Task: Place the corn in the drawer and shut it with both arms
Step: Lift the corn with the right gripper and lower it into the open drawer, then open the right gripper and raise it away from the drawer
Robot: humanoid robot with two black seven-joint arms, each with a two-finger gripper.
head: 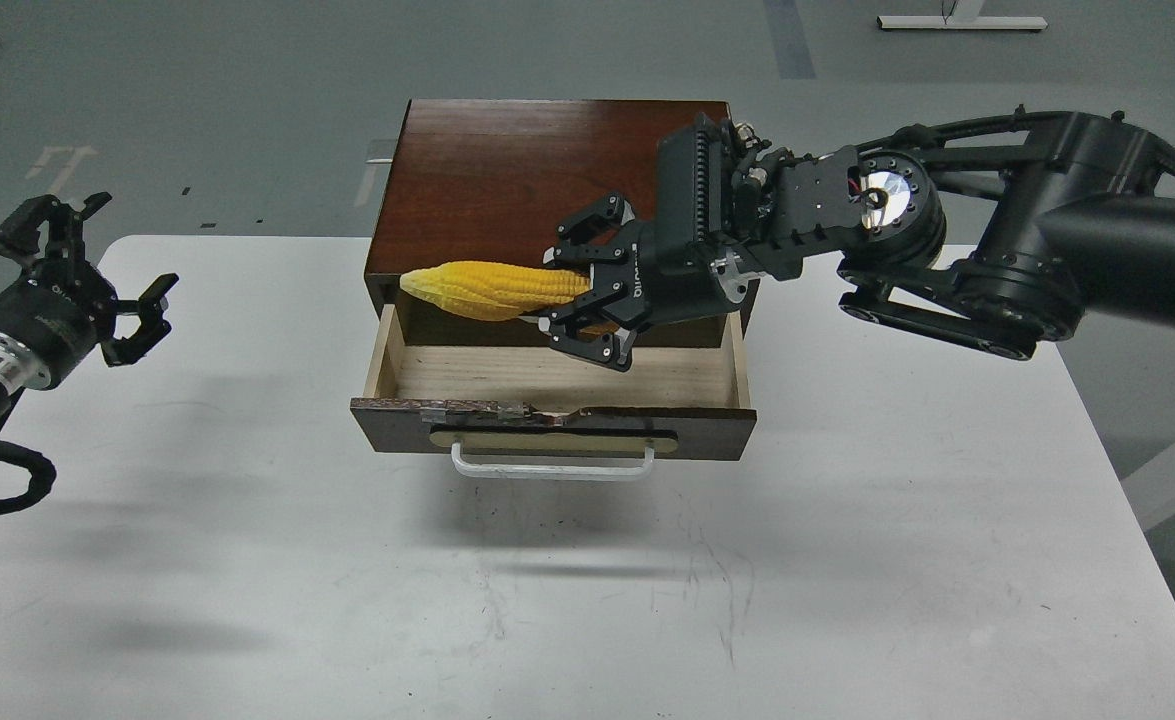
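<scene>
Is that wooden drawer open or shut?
Open: the drawer is pulled out from the cabinet, its pale floor bare and in view.

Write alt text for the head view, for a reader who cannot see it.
The right gripper holds a yellow corn cob by its thick end above the open drawer of a dark wooden cabinet on a white table. The left gripper hovers open at the left, apart from everything.

Faint white lettering on right gripper (579, 285), possibly a brand, not readable
</scene>
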